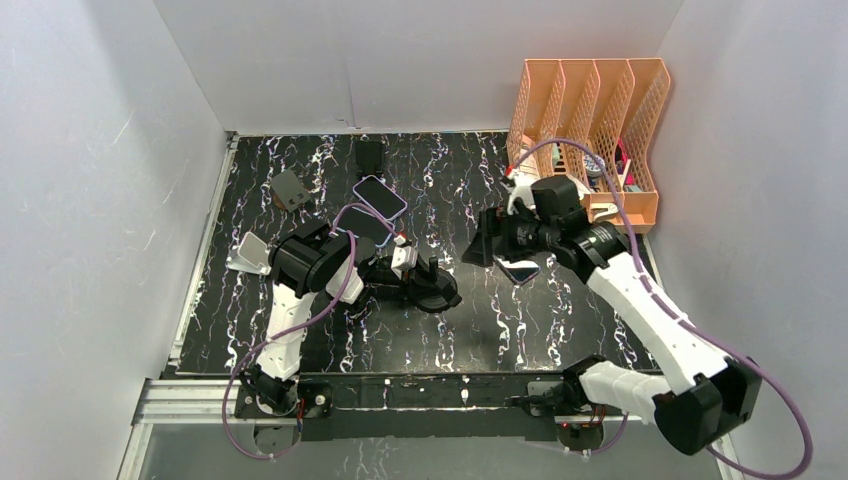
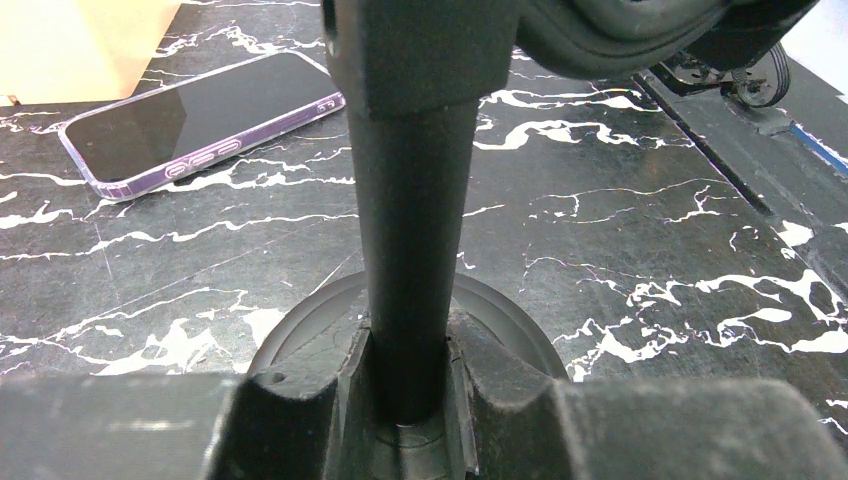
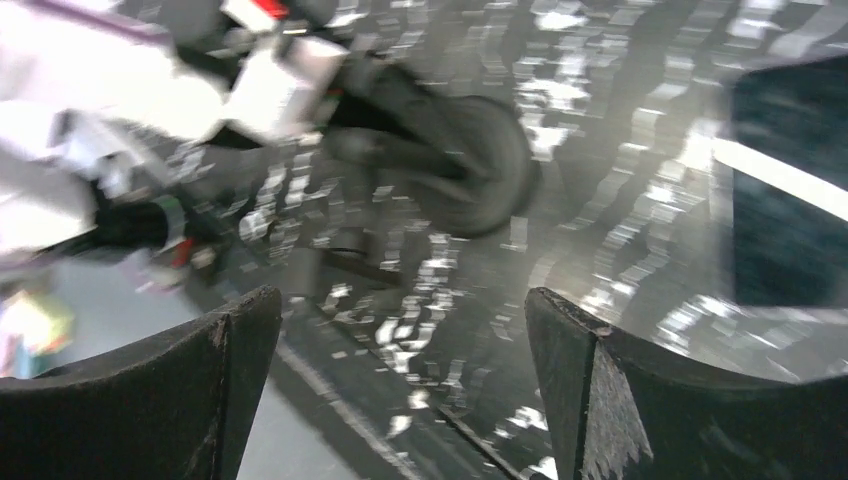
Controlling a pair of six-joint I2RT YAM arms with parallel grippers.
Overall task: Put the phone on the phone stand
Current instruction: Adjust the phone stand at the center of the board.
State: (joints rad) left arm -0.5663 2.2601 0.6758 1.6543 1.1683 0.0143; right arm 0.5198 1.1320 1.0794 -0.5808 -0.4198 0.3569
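Observation:
The black phone stand [image 1: 437, 287] has a round base and an upright stem [image 2: 408, 200]. My left gripper [image 1: 410, 265] is shut on that stem just above the base [image 2: 410, 395]. A phone in a clear case [image 1: 519, 268] lies flat on the table to the right of the stand; it also shows in the left wrist view [image 2: 200, 118]. My right gripper [image 1: 484, 243] hovers just left of the phone, open and empty [image 3: 400, 310]. The right wrist view is blurred; it shows the stand's base [image 3: 480, 170] and a dark phone edge [image 3: 790, 190].
A second phone in a purple case [image 1: 380, 196] lies behind the left arm. Other small stands sit at the back left [image 1: 290, 188], at the back [image 1: 368, 155] and at the left edge [image 1: 248, 253]. An orange file rack [image 1: 590, 120] stands at the back right.

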